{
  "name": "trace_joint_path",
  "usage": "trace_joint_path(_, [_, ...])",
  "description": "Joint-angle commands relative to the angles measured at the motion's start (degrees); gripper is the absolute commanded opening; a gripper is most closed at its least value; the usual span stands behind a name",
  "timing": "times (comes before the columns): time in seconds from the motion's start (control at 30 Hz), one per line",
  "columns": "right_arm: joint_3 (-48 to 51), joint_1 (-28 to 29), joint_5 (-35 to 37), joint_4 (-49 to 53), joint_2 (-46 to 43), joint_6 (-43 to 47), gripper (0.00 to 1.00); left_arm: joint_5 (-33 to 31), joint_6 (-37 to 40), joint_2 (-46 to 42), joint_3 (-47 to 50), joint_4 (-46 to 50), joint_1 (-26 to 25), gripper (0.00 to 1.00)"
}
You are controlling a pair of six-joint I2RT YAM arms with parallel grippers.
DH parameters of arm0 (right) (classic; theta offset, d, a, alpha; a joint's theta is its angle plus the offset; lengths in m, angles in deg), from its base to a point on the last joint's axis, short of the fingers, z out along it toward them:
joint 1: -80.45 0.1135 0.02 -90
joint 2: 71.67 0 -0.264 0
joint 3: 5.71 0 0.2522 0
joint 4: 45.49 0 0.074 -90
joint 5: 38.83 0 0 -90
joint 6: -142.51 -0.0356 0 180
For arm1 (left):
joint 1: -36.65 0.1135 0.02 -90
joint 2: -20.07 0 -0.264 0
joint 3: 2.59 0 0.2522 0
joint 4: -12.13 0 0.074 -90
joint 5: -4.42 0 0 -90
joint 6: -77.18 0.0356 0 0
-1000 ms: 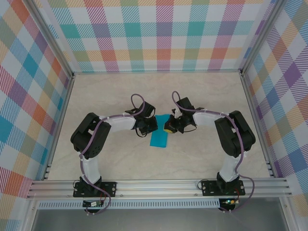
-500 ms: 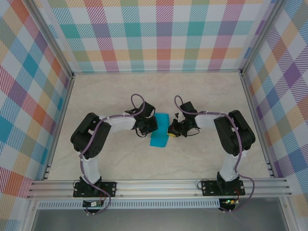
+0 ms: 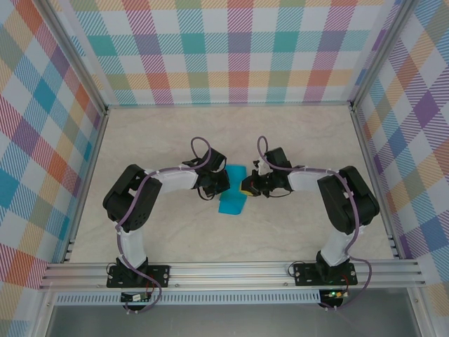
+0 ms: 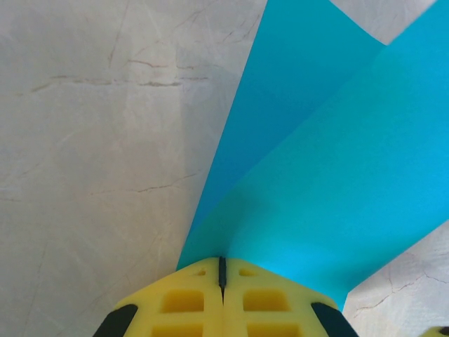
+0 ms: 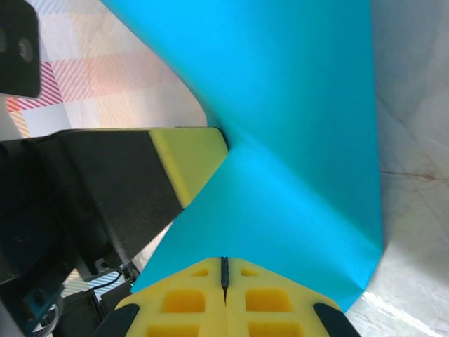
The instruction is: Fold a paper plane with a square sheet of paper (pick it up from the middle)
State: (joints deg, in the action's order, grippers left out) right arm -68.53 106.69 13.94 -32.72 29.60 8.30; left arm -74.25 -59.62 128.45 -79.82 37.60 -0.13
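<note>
Pastel checked walls (image 3: 238, 49) box in a pale, marble-veined table (image 3: 175, 239), and at the centre of the frame the thin teal-blue square sheet of paper (image 3: 231, 202) hangs between the two arms, its upper part lifted and its lower edge trailing toward the table. The left gripper (image 3: 219, 184) has its yellow jaws pressed fully together on one edge of the sheet (image 4: 337, 175), which fans away from them with a soft bend. The right gripper (image 3: 247, 186) is likewise clamped tight on the opposite edge (image 5: 295, 105), close to the left gripper's yellow fingertip (image 5: 189, 161). With both pinches so near the margins, I judge that pulling apart could tear the paper or slip it free, while crowding together could buckle it into a stray crease.
</note>
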Motion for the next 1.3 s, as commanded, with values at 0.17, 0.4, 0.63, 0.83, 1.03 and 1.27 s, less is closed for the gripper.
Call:
trace_joint_path(0.17, [4.48, 0.13, 1.14, -2.98, 4.5, 2.32, 0.0, -0.92, 1.04, 1.31, 1.76, 2.84, -1.11, 0.0])
trace_joint_path(0.4, [3.72, 0.14, 0.68, -1.93, 1.19, 3.2, 0.0, -0.96, 1.09, 1.17, 1.67, 3.06, -1.08, 0.0])
trace_joint_path(0.63, [5.87, 0.97, -2.89, -8.16, -2.68, 0.61, 0.0, -1.06, 1.1, 1.22, 1.53, 3.3, -1.06, 0.0])
trace_joint_path(0.83, [8.52, 1.94, -0.11, -10.01, -0.98, 0.05, 0.0, -0.93, 1.01, 1.27, 1.61, 3.06, -1.11, 0.0])
trace_joint_path(1.03, [10.68, 1.93, 1.2, -11.66, 1.82, 0.58, 0.0, -0.87, 1.06, 1.13, 1.76, 3.16, -1.11, 0.0])
trace_joint_path(1.27, [9.57, 2.1, 0.53, -9.65, -2.61, 1.0, 0.0, -1.14, 1.04, 0.52, 2.1, 3.51, -1.06, 0.0])
